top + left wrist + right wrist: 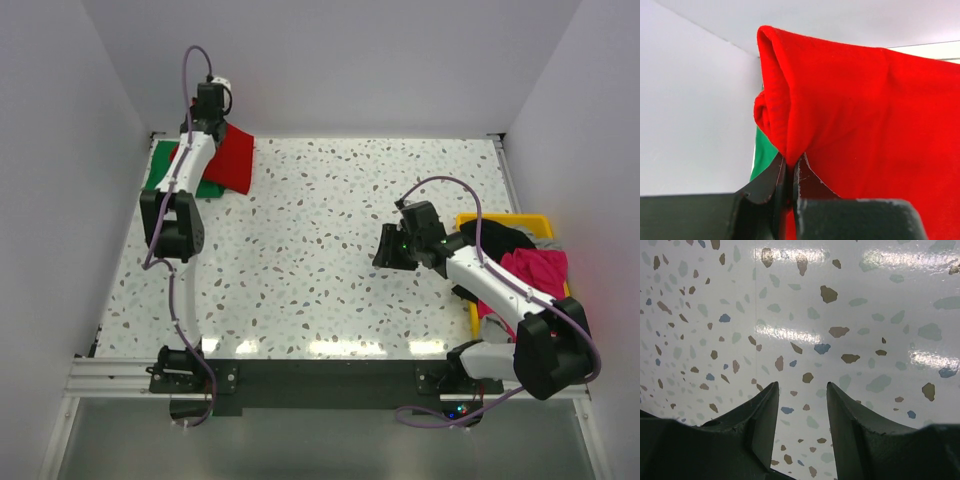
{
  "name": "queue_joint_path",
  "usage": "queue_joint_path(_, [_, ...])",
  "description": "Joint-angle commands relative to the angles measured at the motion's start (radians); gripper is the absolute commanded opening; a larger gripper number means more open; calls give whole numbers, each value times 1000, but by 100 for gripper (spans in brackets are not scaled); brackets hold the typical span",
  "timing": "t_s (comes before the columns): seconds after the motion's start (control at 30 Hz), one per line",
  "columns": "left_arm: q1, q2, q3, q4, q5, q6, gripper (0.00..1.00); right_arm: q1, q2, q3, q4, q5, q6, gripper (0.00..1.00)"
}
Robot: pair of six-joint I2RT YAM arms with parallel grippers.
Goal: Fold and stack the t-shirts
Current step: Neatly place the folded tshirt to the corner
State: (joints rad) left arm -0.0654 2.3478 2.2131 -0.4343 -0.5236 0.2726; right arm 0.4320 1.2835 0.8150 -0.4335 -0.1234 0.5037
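From above, my left claw (212,103) grips the soft bright red cloth t-shirt (233,160) at the far-left corner, partly over the deep green cloth t-shirt (160,172). Dragging could rumple both. The arm is stretched long. At my left wrist, the jaws pinch a bunched red fold that might slip. At my right wrist, my right claw (801,388) hangs parted and empty above the speckled white table (850,310).

White arms (193,158), black joints (178,225), purple cables (440,180)
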Motion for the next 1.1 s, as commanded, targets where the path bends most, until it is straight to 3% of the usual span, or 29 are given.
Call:
queue_joint_path(0.0, [-2, -48, 80, -1, 14, 43, 0, 4, -1, 41, 12, 7, -13, 47])
queue_joint_path(0.27, [-7, -107, 103, -58, 99, 2, 0, 5, -6, 41, 16, 7, -13, 47])
queue_joint_path(1.07, [-14, -200, 53, -104, 96, 5, 0, 5, -44, 38, 10, 16, -14, 47])
